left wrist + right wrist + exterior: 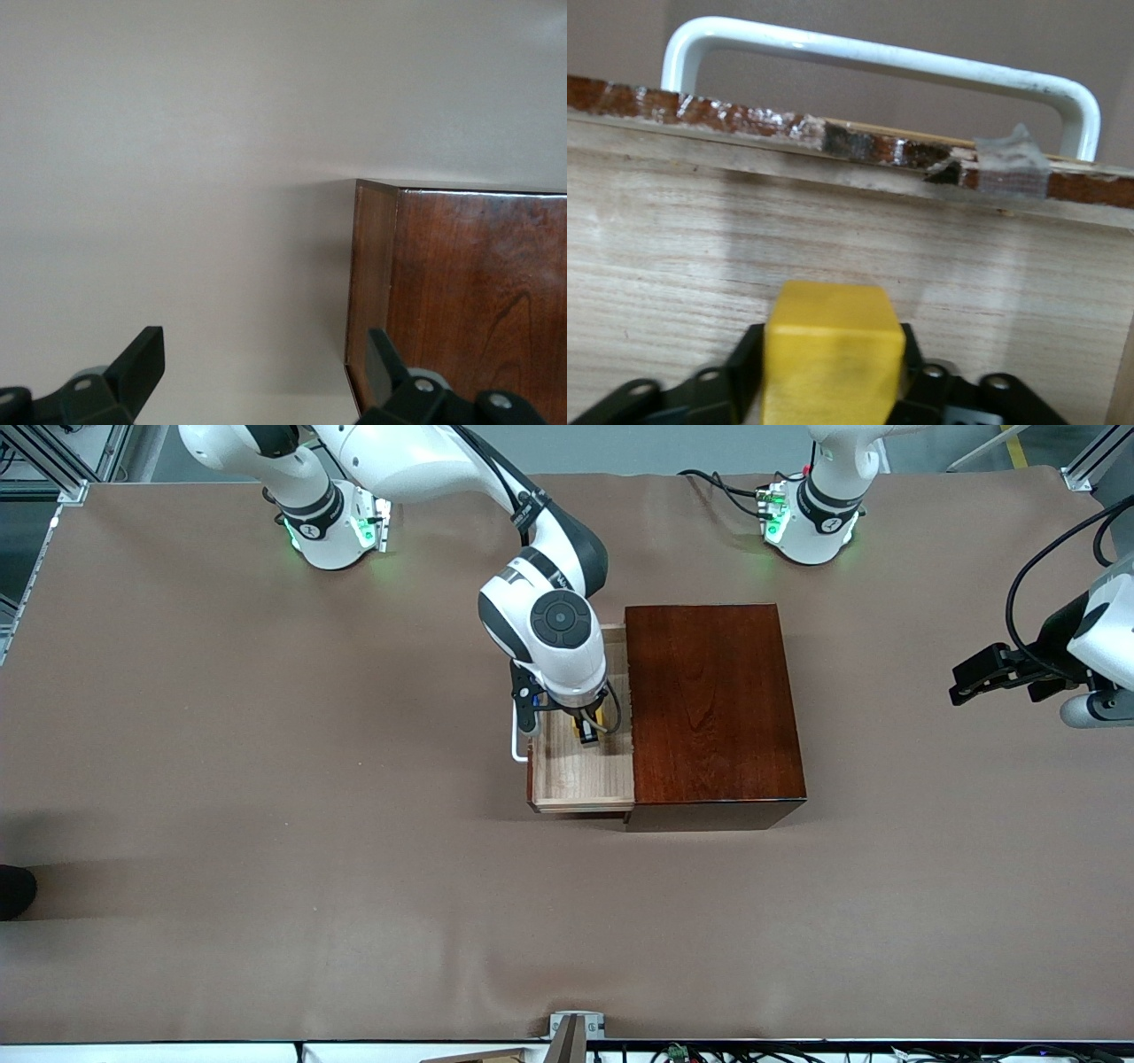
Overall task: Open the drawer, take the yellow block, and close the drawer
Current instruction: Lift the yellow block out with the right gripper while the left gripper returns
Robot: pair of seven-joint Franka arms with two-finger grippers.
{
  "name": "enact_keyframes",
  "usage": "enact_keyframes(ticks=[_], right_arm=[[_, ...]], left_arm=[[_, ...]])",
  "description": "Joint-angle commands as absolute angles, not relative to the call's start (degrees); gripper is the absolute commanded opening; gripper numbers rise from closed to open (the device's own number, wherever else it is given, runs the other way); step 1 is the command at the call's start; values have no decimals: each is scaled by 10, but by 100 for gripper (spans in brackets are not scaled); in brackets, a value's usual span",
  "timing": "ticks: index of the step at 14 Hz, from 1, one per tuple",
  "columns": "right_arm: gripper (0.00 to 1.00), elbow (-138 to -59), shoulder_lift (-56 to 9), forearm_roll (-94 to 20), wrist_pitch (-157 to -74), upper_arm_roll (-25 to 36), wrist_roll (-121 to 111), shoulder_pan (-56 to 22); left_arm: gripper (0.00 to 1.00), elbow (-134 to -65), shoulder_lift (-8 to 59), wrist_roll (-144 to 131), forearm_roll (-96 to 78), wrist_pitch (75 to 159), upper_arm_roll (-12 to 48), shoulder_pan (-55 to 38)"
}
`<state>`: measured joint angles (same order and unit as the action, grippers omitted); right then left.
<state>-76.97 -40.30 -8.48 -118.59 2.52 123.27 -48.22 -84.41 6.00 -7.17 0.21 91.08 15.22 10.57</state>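
Note:
The dark reddish-brown wooden box (713, 700) stands mid-table. Its drawer (580, 779) is pulled out toward the right arm's end, showing the pale wood floor (700, 248) and the white bar handle (516, 737), which also shows in the right wrist view (877, 57). My right gripper (586, 732) is down in the drawer, closing on the yellow block (833, 354). From the front only a sliver of the block (590, 736) shows under the wrist. I cannot tell whether the block touches the floor. My left gripper (966, 682) waits open and empty over the table at the left arm's end.
The left wrist view shows a corner of the box (469, 292) and bare table beside it, with the left gripper (266, 354) open. A piece of clear tape (1010, 168) sits on the drawer's chipped front rim. Brown table surface (266, 824) surrounds the box.

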Motion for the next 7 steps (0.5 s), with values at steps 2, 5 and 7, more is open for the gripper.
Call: enact_keyframes(ticks=[2,5,7], right_arm=[[0,-759,-403,-72,-1185,29,1244,-488],[0,-756,-389,-68,-1180,31,1239,-483],[0,-755,-365,-65,-1177,32,1234,-479]], left_arm=[[100,-857,52,-65,-10,919,154,106],[100,-857,54,-67,-10,919,154,106],[100,-857,54,-71,-10,918,154,106]])
